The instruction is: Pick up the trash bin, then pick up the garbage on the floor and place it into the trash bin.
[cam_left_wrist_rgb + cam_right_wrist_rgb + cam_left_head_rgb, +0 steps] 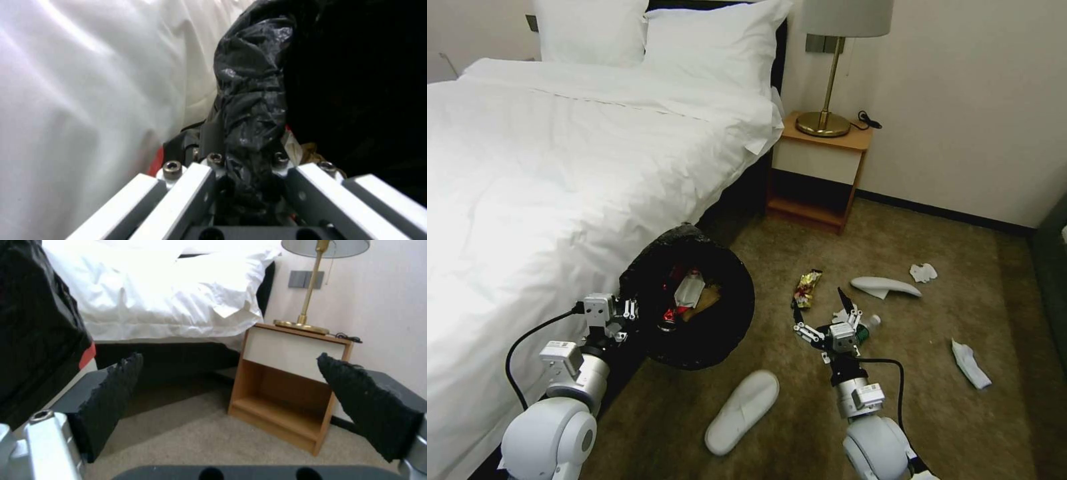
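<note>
The trash bin (720, 333), round and lined with a crinkly black bag, hangs tilted against the bed's side with its mouth facing me. A red can, a white packet and brown paper lie inside. My left gripper (627, 311) is shut on the bin's rim; the left wrist view shows the bag rim (251, 110) pinched in the left gripper (247, 163). My right gripper (818, 303) hovers open and empty over the carpet, and the right wrist view shows the same gripper (231, 386) facing the nightstand. A gold wrapper (808, 288), a small bottle (868, 323), two white slippers (742, 411) (886, 287) and tissues (924, 272) (970, 363) lie on the floor.
The white bed (560, 167) runs along the left. A wooden nightstand (820, 167) with a brass lamp (826, 100) stands against the far wall. Dark furniture (1054, 280) borders the right edge. Open carpet lies between the slippers.
</note>
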Controlling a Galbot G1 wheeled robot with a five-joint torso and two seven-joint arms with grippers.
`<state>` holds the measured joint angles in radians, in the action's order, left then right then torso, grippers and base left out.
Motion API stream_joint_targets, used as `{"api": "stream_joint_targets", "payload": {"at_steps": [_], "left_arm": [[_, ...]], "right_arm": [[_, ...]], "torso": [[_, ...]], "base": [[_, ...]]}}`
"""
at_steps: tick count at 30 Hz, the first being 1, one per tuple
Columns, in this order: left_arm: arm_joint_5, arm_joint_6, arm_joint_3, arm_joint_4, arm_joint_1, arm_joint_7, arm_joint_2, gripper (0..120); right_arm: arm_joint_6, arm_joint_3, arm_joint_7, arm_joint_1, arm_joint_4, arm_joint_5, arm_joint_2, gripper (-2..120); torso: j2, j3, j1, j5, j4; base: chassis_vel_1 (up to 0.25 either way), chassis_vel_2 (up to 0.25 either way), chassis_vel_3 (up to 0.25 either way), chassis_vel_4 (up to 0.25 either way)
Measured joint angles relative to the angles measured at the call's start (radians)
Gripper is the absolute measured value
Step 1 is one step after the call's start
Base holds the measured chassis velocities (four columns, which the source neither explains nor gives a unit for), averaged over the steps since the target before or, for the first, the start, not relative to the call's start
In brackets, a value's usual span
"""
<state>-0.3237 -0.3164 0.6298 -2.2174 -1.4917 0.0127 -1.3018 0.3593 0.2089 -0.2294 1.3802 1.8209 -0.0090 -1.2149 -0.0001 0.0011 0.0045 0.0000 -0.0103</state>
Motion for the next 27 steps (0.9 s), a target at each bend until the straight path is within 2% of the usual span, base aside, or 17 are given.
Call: {"api": "stream_joint_targets", "payload": {"at_steps": [6,17,21,22,23,24,26,27], "left_arm": [[0.000,-0.002,0.000,0.000,-0.001,0.000,0.007,2],[0.006,-0.005,-0.011,-0.009,-0.010,-0.008,0.002,2],[-0.003,-0.011,-0.013,-0.022,-0.016,-0.022,0.005,2],[-0.003,-0.011,-0.013,-0.022,-0.016,-0.022,0.005,2],[0.002,-0.016,-0.015,-0.030,-0.017,-0.025,0.002,2],[0.002,-0.016,-0.015,-0.030,-0.017,-0.025,0.002,2],[0.036,-0.023,-0.017,-0.051,-0.019,-0.028,-0.006,2],[0.036,-0.023,-0.017,-0.051,-0.019,-0.028,-0.006,2]], "right_arm": [[0.001,0.001,-0.009,-0.004,-0.003,-0.043,0.008,100],[-0.005,0.002,-0.029,-0.028,-0.012,-0.033,0.068,100],[-0.044,-0.007,0.014,-0.036,-0.006,0.000,0.165,100],[-0.044,-0.007,0.014,-0.036,-0.006,0.000,0.165,100],[-0.061,-0.022,0.053,-0.050,-0.004,0.033,0.224,100],[-0.061,-0.022,0.053,-0.050,-0.004,0.033,0.224,100],[-0.084,-0.055,0.142,-0.071,-0.007,0.108,0.306,100],[-0.084,-0.055,0.142,-0.071,-0.007,0.108,0.306,100]], "torso": [[0.000,-0.001,-0.001,0.0001,0.0001],[0.000,0.000,-0.001,0.0002,0.0000],[0.000,0.000,-0.001,0.0001,0.0000],[0.000,0.000,-0.001,0.0001,0.0000],[0.000,0.000,-0.001,0.0000,0.0000],[0.000,0.000,-0.001,0.0000,0.0000],[0.000,0.000,-0.001,0.0000,0.0000],[0.000,0.000,-0.001,0.0000,0.0000]], "base": [[0.008,-0.009,-0.004,0.007],[0.000,0.000,0.000,0.000],[0.000,0.000,0.000,0.000],[0.000,0.000,0.000,0.000],[0.000,0.000,0.000,0.000],[0.000,0.000,0.000,0.000],[0.000,0.000,0.000,0.000],[0.000,0.000,0.000,0.000]]}}
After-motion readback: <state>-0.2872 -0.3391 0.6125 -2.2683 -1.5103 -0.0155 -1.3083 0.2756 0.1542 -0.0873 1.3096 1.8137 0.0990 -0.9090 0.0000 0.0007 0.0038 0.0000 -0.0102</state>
